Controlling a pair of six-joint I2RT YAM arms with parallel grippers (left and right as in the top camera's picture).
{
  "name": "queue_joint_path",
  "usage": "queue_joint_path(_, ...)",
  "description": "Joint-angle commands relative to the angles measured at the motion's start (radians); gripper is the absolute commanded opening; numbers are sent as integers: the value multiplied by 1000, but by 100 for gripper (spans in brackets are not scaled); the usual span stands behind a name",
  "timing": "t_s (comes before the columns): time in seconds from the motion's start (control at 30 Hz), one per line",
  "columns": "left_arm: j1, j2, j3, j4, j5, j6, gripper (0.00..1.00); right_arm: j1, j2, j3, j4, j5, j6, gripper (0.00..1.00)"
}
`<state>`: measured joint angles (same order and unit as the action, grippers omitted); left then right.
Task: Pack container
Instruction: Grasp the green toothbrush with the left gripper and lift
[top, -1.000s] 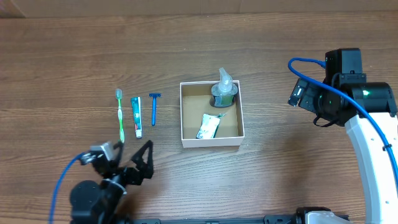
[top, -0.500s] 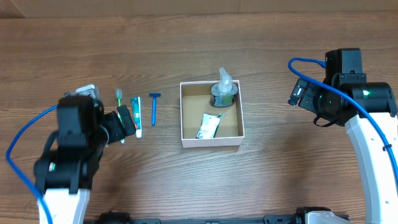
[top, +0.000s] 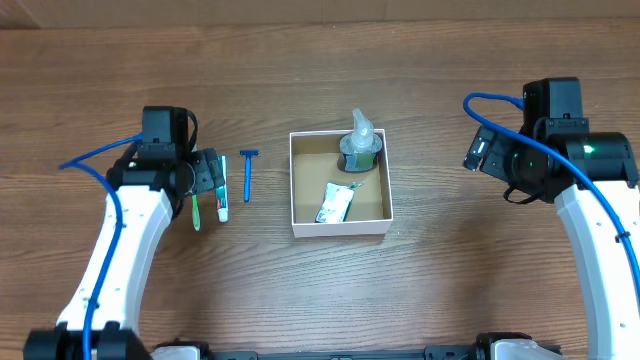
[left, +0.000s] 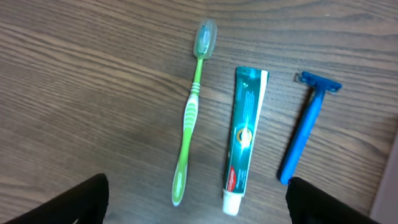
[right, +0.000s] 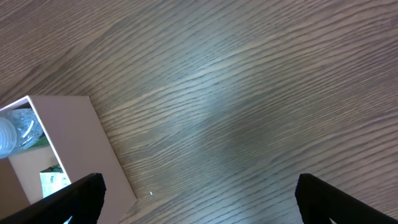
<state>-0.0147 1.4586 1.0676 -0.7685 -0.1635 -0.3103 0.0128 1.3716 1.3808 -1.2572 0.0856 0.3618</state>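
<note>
Over the wooden table (left: 74, 93) my left gripper (left: 199, 190) hangs spread wide, so I'd centre on the toothbrush (left: 189, 118) handle, descend straight and pinch across it.

A brown wood-grain table (top: 450, 270) carries three toiletries lying side by side, parallel and just apart. They are a green plastic toothbrush (left: 189, 118) with a clear cap over its head, a teal toothpaste tube (left: 241, 140) with a white cap, and a blue plastic razor (left: 305, 124). Near the razor, on the side away from the tube, a square shallow cardboard box (top: 340, 227) with white walls and a brown inside sits flat on the wood.
</note>
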Motion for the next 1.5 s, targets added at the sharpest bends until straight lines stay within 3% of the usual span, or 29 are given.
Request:
queue_joint_path(0.0,35,49,-5,18,-20,9,79,-3,-3,21,3,7,-2,100)
queue_joint_path(0.23,129,156,-6,42,53,51,82,-3,-3,21,3,7,-2,100)
queue_joint_path(0.6,131,323,-6,213,113,158,82,-3,-3,21,3,7,-2,100)
queue_joint_path(0.8,131,407,-6,255,138,158,69,-3,-3,21,3,7,-2,100)
queue_joint_path(0.87,131,433,-6,249,138,158,70,-3,-3,21,3,7,-2,100)
queue_joint_path(1.0,131,436,-5,230,138,158,50,-3,-3,21,3,7,-2,100)
queue_joint_path(1.1,131,436,-4,220,138,158,27,-3,-3,21,3,7,-2,100)
queue_joint_path(1.2,131,435,-2,219,138,157,13,-3,-3,21,3,7,-2,100)
queue_joint_path(1.47,131,424,88,126,139,156,7,-3,-3,21,3,7,-2,100)
